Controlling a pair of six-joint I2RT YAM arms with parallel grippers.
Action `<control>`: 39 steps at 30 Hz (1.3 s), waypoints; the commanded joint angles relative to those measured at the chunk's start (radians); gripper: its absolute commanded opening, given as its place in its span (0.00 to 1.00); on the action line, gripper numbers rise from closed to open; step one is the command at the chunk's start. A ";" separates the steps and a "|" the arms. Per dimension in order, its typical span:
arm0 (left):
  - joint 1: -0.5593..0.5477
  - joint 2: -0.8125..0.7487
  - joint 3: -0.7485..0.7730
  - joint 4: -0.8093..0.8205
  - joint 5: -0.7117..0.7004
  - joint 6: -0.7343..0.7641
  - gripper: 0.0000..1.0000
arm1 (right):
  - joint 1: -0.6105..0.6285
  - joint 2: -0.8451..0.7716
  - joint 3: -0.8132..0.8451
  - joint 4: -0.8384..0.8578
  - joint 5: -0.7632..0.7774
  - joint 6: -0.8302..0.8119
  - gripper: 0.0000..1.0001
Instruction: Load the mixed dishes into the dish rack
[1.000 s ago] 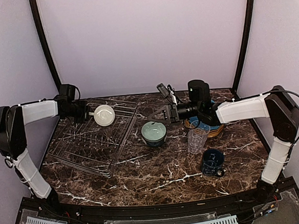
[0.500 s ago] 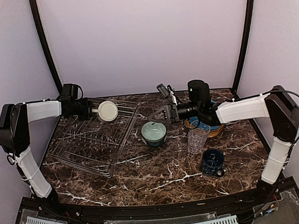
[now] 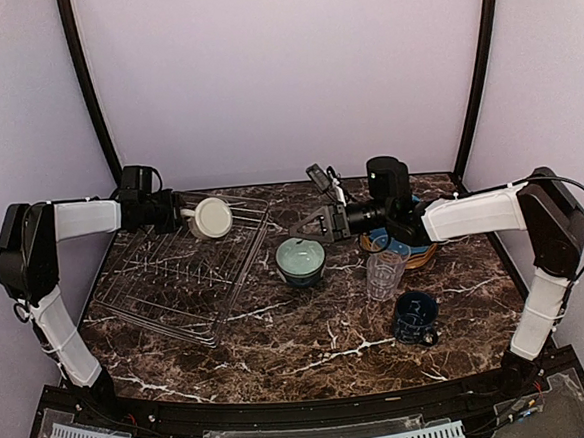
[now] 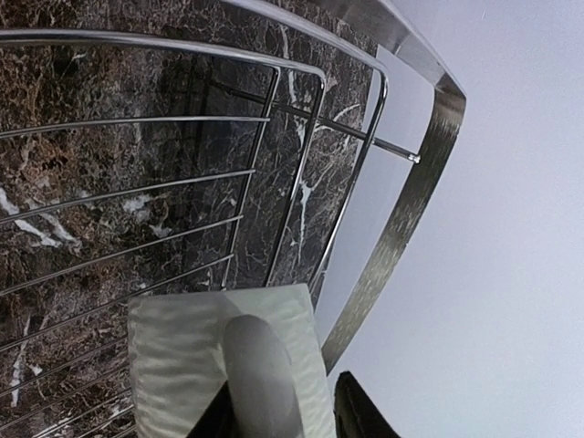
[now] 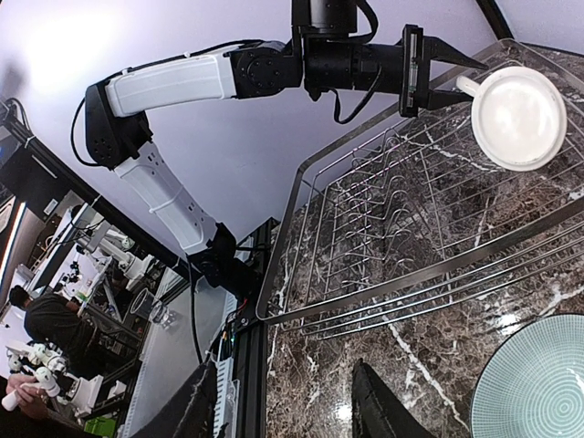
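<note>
Cream mug (image 3: 210,218): handle clenched in left end effector (image 3: 182,215).
Dish rack (image 3: 161,283): we lower mug level onto far wires.
Right end effector (image 3: 307,226): spread, empty.

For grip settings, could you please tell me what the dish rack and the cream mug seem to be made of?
The dish rack looks like polished metal wire: thin silver rods with bright glints. The cream mug looks like ceramic, opaque and evenly cream, though plastic cannot be excluded.

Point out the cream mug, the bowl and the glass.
cream mug (image 3: 212,218), top view, its round face.
bowl (image 3: 301,258), top view, its inside.
glass (image 3: 385,272), top view, its wall.
</note>
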 commanded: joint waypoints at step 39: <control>-0.197 -0.096 -0.220 0.454 -0.186 -0.442 0.01 | -0.010 0.022 -0.017 0.069 -0.024 0.063 0.44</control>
